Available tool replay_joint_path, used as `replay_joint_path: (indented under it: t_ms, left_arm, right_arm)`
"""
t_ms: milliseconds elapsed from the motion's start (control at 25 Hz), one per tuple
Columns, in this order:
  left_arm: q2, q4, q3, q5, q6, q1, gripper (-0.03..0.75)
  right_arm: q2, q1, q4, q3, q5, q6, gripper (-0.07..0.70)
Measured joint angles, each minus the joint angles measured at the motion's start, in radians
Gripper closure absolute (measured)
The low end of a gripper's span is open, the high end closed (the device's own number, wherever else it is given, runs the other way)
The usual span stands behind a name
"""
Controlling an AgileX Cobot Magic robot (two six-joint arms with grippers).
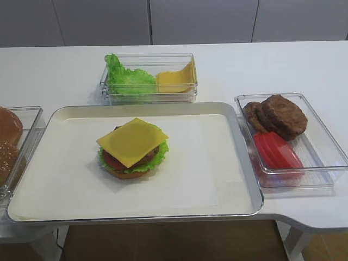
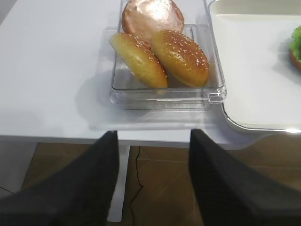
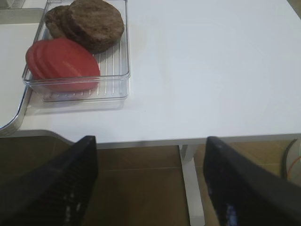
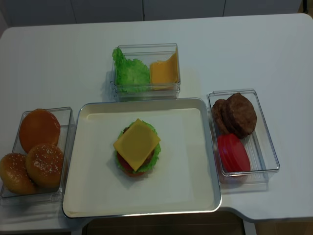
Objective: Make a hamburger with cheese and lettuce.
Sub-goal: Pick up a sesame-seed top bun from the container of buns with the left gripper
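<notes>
The hamburger (image 1: 132,151) stands open-topped on the middle of the metal tray (image 1: 217,168): tan bottom bun, lettuce (image 1: 159,154) frilling round the rim, tomato, patty, and the square cheese (image 1: 132,141) lying on top with its corners poking out. It shows the same from above (image 4: 137,147). Neither gripper shows in the exterior views. My left gripper (image 2: 153,139) is open and empty just past the table's front edge, in front of the bun box. My right gripper (image 3: 149,146) is open and empty just past the front edge, right of the patty box.
A clear box of sesame buns (image 2: 160,52) stands left of the tray. A box with brown patties (image 3: 91,23) and tomato slices (image 3: 61,61) stands to the right. Behind the tray a box holds a loose lettuce bunch (image 1: 128,79) and bent cheese slices (image 1: 176,79).
</notes>
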Motion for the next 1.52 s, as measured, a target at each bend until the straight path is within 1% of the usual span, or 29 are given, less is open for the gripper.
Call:
replay_joint_path:
  t_ms: [840,960,1040,1200,1320,1520]
  left_arm:
    - [0.0,0.0,0.0,0.0,0.0,0.0,0.354]
    - [0.0,0.0,-0.004,-0.01,0.0,0.0,0.354]
    - [0.0,0.0,-0.021,-0.019,-0.022,0.0,0.354]
    - [0.027,0.0,-0.076,-0.013,-0.067,0.0,0.354]
    - [0.128,0.0,-0.119,-0.013,-0.116,0.0,0.354]
    - [0.328,0.0,-0.164,-0.022,-0.259,0.0,0.354]
  right_arm:
    - [0.0,0.0,0.0,0.0,0.0,0.0,0.099]
    - [0.0,0.0,0.0,0.0,0.0,0.0,0.099]
    - [0.0,0.0,0.0,0.0,0.0,0.0,0.099]
    - [0.0,0.0,0.0,0.0,0.0,0.0,0.099]
    - [0.0,0.0,0.0,0.0,0.0,0.0,0.099]
    - [0.0,0.0,0.0,0.0,0.0,0.0,0.099]
